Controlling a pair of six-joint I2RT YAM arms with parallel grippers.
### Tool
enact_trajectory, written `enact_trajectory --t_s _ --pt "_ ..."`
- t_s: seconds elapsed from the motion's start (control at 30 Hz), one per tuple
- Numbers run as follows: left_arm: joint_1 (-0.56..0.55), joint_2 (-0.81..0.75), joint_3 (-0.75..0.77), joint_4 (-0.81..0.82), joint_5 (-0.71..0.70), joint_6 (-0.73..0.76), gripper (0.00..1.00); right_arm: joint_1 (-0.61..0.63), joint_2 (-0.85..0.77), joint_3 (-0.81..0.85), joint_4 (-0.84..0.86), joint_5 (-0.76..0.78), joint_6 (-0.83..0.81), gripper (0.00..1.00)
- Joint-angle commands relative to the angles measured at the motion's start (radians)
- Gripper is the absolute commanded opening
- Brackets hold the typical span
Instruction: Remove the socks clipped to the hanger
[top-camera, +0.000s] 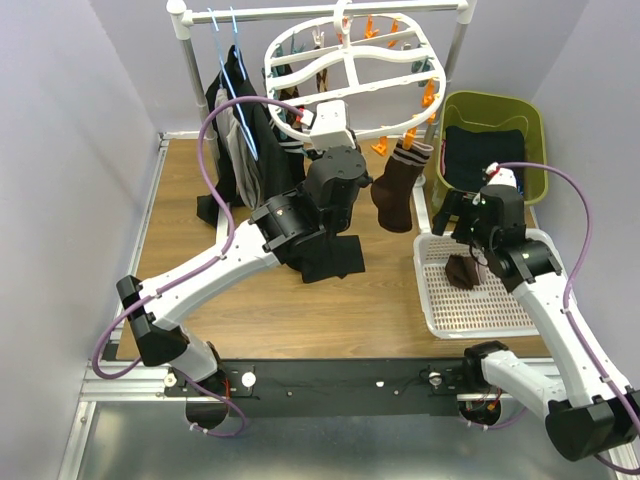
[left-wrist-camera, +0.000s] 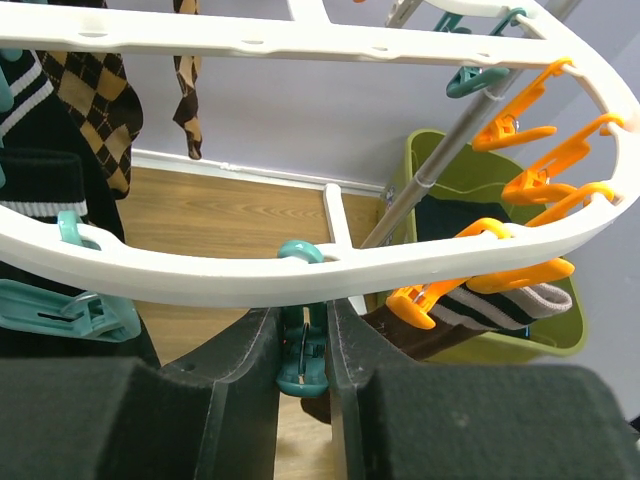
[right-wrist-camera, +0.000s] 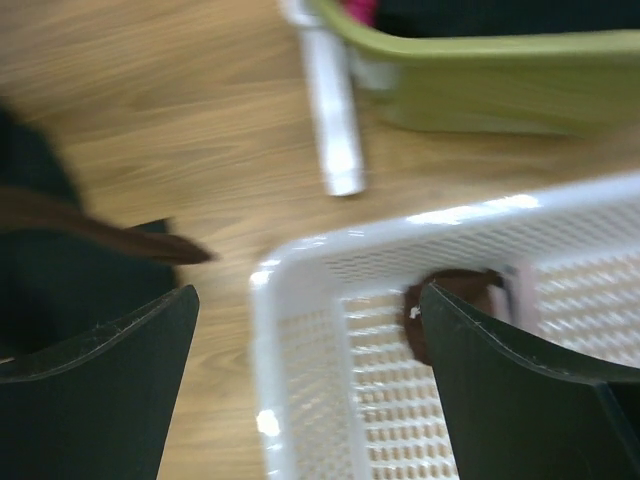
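The white oval hanger (top-camera: 350, 70) hangs from the rail, and its front rim crosses the left wrist view (left-wrist-camera: 250, 270). My left gripper (left-wrist-camera: 302, 345) is raised to that rim (top-camera: 322, 128) and shut on a teal clip (left-wrist-camera: 302, 360). A brown sock (top-camera: 397, 190) with a striped cuff (left-wrist-camera: 490, 310) hangs from orange clips. Diamond-patterned socks (left-wrist-camera: 100, 100) and a black white-striped sock (left-wrist-camera: 30, 150) hang at the left. My right gripper (top-camera: 460, 235) is open and empty over the back-left corner of the white basket (right-wrist-camera: 300, 260). A brown sock (top-camera: 462, 270) lies in that basket (right-wrist-camera: 420, 320).
A green tub (top-camera: 495, 102) holding folded dark cloth stands at the back right. Black garments (top-camera: 245, 140) hang on blue hangers at the left of the rail. A black cloth (top-camera: 330, 255) hangs below my left arm. The rack's white foot (right-wrist-camera: 335, 120) lies between tub and basket.
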Motion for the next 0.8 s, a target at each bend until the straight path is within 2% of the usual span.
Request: enact_trajectory --t_s 0.0,0.2,0.3,0.4,0.6,0.77 --pt "0.001 -0.038 -0.018 0.008 0.020 -0.021 0.00 0.003 -0.016 0.017 0.146 -0.370 -0.075 1.00" --pt "0.003 -0.046 -0.021 -0.004 0.038 -0.030 0.00 0.038 -0.023 -0.006 0.382 -0.636 -0.114 1.00" --pt "0.003 -0.054 -0.023 -0.009 0.044 -0.037 0.00 0.051 -0.019 -0.025 0.458 -0.694 -0.176 1.00" --pt "0.004 -0.063 -0.024 -0.013 0.055 -0.039 0.00 0.049 -0.009 -0.049 0.541 -0.716 -0.197 1.00" --pt "0.004 -0.077 -0.030 -0.024 0.067 -0.048 0.00 0.049 -0.038 -0.148 0.716 -0.615 -0.157 0.98" --pt "0.009 -0.083 -0.041 -0.023 0.090 -0.060 0.00 0.051 -0.051 -0.244 0.874 -0.624 -0.154 0.97"
